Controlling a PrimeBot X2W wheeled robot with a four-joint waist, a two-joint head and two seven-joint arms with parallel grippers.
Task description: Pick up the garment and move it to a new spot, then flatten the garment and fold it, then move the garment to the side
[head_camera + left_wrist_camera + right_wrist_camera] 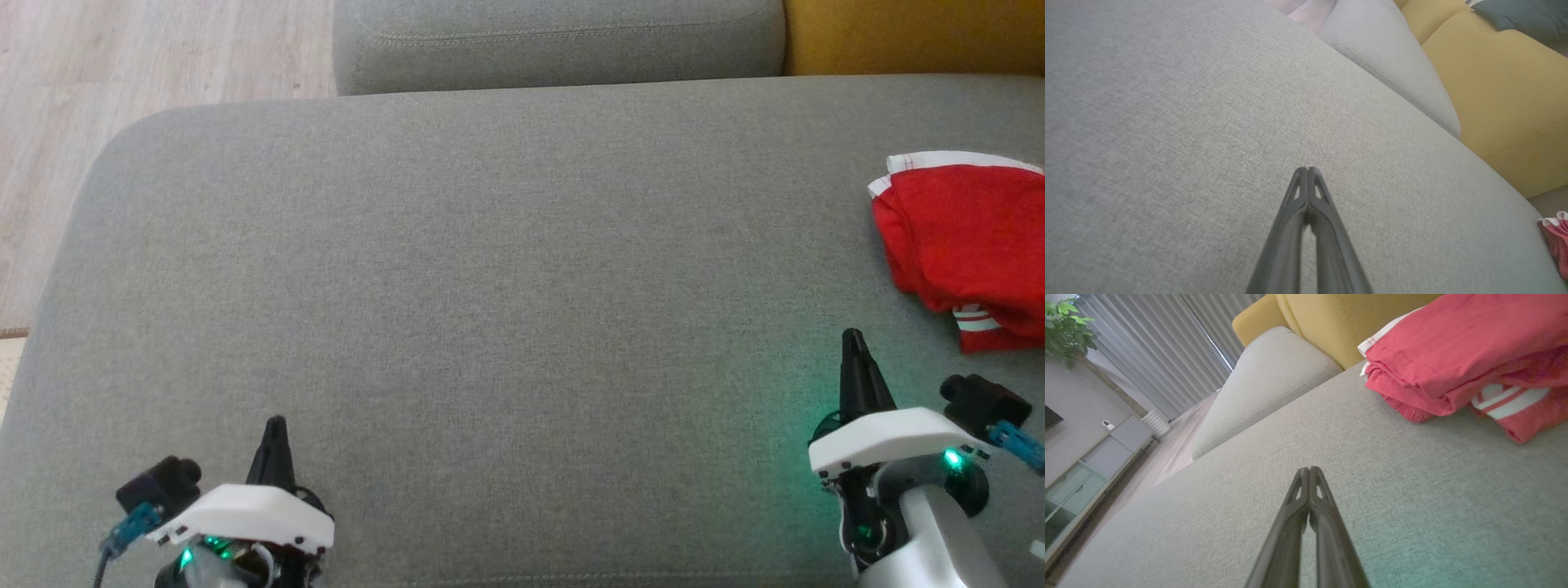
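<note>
Garment (963, 237): red with white striped trim, lying in a loosely folded bundle at the far right edge of the large grey seat cushion (490, 245), partly cut off by the head view's right border. In the right wrist view its layers are stacked, a white band showing at the back edge and a white-striped cuff hanging out at the near side. Left end effector (276, 425): clenched, finger tips pressed together, nothing between them, low over the cushion at its near left, well apart from the garment. Right end effector (852, 336): likewise clenched and empty, at the near right of the cushion, near the garment but not touching it; grey fabric is visible between the tips and the bundle. A green light glows on the right wrist housing and tints the fabric beside it. Behind the seat cushion: a smaller grey cushion (555, 41), with yellow upholstery (914, 33) to its right. Pale wood floor (122, 57) at far left.
</note>
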